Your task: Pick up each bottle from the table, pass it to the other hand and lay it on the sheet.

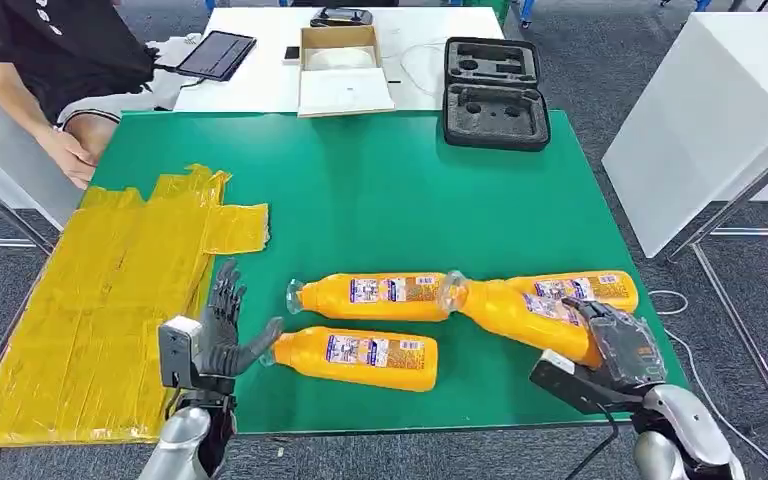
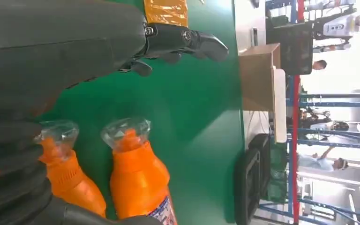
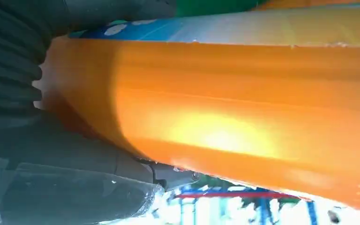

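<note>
Several orange bottles with clear caps lie on the green table (image 1: 380,200). My right hand (image 1: 620,345) grips the base of a slanted bottle (image 1: 515,312), whose cap touches the base of the middle bottle (image 1: 375,297). The slanted bottle's orange side (image 3: 243,117) lies against my palm in the right wrist view. Another bottle (image 1: 585,286) lies behind it. The nearest bottle (image 1: 360,357) has its cap beside the thumb of my left hand (image 1: 222,330), which is open with fingers (image 2: 187,41) spread and holds nothing. Two caps (image 2: 124,132) show in the left wrist view. The yellow sheet (image 1: 110,290) covers the table's left side.
A person sits at the far left corner with a hand (image 1: 72,157) by the table edge. Behind the green table are a cardboard box (image 1: 340,62), a black foam case (image 1: 495,92) and a tablet (image 1: 218,54). A white table (image 1: 705,110) stands to the right.
</note>
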Available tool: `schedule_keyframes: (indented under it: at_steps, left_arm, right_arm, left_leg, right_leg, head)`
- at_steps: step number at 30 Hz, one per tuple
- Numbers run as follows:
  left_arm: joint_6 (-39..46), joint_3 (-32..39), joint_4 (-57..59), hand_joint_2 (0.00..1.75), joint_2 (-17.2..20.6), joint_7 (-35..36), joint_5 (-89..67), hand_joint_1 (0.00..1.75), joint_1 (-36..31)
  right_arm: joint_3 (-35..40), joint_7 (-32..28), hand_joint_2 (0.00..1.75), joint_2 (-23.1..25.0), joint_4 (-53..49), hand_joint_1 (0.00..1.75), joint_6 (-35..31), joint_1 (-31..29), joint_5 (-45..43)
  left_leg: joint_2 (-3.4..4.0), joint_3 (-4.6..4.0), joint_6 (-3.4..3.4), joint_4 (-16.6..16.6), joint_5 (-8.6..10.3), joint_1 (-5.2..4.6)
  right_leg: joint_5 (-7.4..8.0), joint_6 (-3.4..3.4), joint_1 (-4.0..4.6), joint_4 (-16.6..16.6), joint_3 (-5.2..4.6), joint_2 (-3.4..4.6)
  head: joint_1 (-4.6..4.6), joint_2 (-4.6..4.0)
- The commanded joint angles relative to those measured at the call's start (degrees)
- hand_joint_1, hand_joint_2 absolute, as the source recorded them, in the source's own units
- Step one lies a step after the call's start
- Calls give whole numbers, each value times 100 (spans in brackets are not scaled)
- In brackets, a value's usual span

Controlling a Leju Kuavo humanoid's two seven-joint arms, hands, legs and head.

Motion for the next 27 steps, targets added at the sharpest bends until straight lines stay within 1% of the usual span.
schedule_keyframes:
  at_steps: [1,2,3,5,6,7,8,10,11,12,13,14,16,17,18,19,20,21,22,25,26,27]
  left_arm:
    - [-3,44,-208,175,-54,120,-368,0,-8]
    - [12,-4,-300,175,-44,149,-445,0,-18]
    - [20,-44,-411,175,-34,187,-510,0,-10]
    - [-27,-135,-543,175,-27,232,-594,0,-39]
    - [-95,-233,-611,175,-21,260,-653,0,-96]
    - [-110,-269,-660,175,-30,310,-663,0,-121]
    - [-109,-281,-676,175,-36,342,-665,0,-133]
    - [-109,-281,-676,175,-36,342,-665,0,-133]
    - [-112,-287,-663,175,-30,342,-665,0,-133]
    - [-208,-338,-643,175,0,312,-644,0,-158]
    - [-309,-425,-683,175,15,279,-642,0,-219]
    - [-404,-508,-759,175,21,287,-632,0,-272]
    - [-718,-843,-1015,175,89,352,-691,0,-485]
    - [-859,-971,-1147,175,127,414,-684,0,-579]
    - [-967,-1054,-1340,175,146,558,-602,0,-662]
    - [-1100,-1124,-1433,175,175,663,-480,0,-760]
    - [-1171,-1197,-1486,175,204,765,-374,0,-906]
    - [-1217,-1242,-1500,175,230,862,-257,0,-1012]
    - [-1315,-1269,-1493,175,247,937,-13,0,-1101]
    - [-1574,-1366,-1508,175,322,1090,531,0,-1264]
    - [-1601,-1396,-1501,175,315,1107,594,0,-1306]
    - [-1622,-1439,-1483,175,309,1113,613,0,-1345]
  right_arm:
    - [-243,59,175,1085,37,175,-595,-306,-312]
    - [-165,-34,175,1123,106,175,-693,-361,-457]
    - [-71,-157,175,1196,181,175,-835,-416,-711]
    - [130,-398,175,1349,382,175,-1008,-524,-1095]
    - [320,-559,175,1456,610,175,-978,-655,-1471]
    - [463,-554,175,1474,792,175,-1097,-754,-1474]
    - [533,-535,175,1475,866,175,-1173,-794,-1468]
    - [533,-535,175,1475,866,175,-1173,-794,-1468]
    - [552,-528,175,1436,869,175,-1197,-790,-1488]
    - [587,-629,175,1418,863,175,-1129,-796,-1750]
    - [675,-734,175,1488,1047,175,-1105,-916,-1879]
    - [803,-777,175,1571,1262,175,-1119,-1063,-1916]
    - [1182,-1106,175,1783,1597,175,-1012,-1337,-2191]
    - [1302,-1152,175,1842,1645,175,-1027,-1404,-2267]
    - [1465,-1191,175,1864,1692,175,-1057,-1497,-2367]
    - [1561,-1241,175,1867,1748,175,-1074,-1591,-2494]
    - [1690,-1263,175,1875,1832,175,-1078,-1744,-2567]
    - [1771,-1290,175,1878,1908,175,-1114,-1843,-2644]
    - [1859,-1381,175,1897,1938,175,-1131,-1914,-2774]
    - [2117,-1503,175,1933,1964,175,-1186,-2029,-2918]
    - [2172,-1507,175,1944,1992,175,-1187,-2079,-2932]
    - [2187,-1508,175,1956,2013,175,-1217,-2100,-2942]
  left_leg:
    - [18,17,-17,1,-10,9]
    - [24,24,-21,4,-15,10]
    - [19,11,-15,1,-8,7]
    - [32,29,-27,8,-19,13]
    - [31,20,-21,3,-13,12]
    - [33,31,-26,6,-19,14]
    - [28,19,-19,1,-10,12]
    - [42,40,-30,9,-23,17]
    - [36,33,-25,5,-17,15]
    - [25,27,-19,0,-10,10]
    - [27,35,-23,2,-15,11]
    - [13,16,-14,0,-3,9]
    - [42,32,-24,8,-17,15]
    - [40,16,-20,9,-12,15]
    - [44,20,-25,14,-17,17]
    - [30,5,-17,7,-4,11]
    - [38,10,-25,16,-11,15]
    - [25,-1,-16,7,-1,12]
    - [33,9,-24,13,-7,12]
    - [34,14,-22,12,-5,12]
    - [48,39,-40,26,-25,19]
    - [37,18,-24,10,-3,13]
  right_leg:
    - [-4,-9,10,-6,18,8]
    - [-7,-11,12,-4,25,11]
    - [-2,-8,8,-3,11,10]
    - [-9,-14,15,-2,29,17]
    - [-3,-11,14,-6,20,18]
    - [-8,-14,17,-6,32,18]
    - [-1,-10,14,-8,19,17]
    - [-10,-14,19,-5,40,24]
    - [-7,-12,16,-6,32,18]
    - [-5,-9,11,-6,25,8]
    - [-10,-10,13,-7,35,8]
    - [-2,-7,9,-5,16,3]
    - [-5,-12,17,-5,30,26]
    - [0,-10,15,0,16,29]
    - [-4,-12,18,3,21,29]
    - [2,-9,11,3,2,17]
    - [-3,-13,16,10,7,21]
    - [3,-9,12,4,-2,14]
    - [-2,-13,13,11,6,18]
    - [-3,-12,14,8,14,18]
    - [-19,-20,22,17,40,21]
    - [-3,-12,13,8,16,20]
  head:
    - [2,0]
    - [-2,0]
    - [0,0]
    - [0,0]
    - [0,0]
    - [0,0]
    - [0,0]
    - [0,0]
    - [0,0]
    - [0,0]
    - [0,0]
    - [2,0]
    - [0,0]
    - [2,0]
    - [0,0]
    - [0,0]
    - [4,0]
    - [2,0]
    - [-2,0]
    - [0,0]
    - [0,0]
    - [2,0]
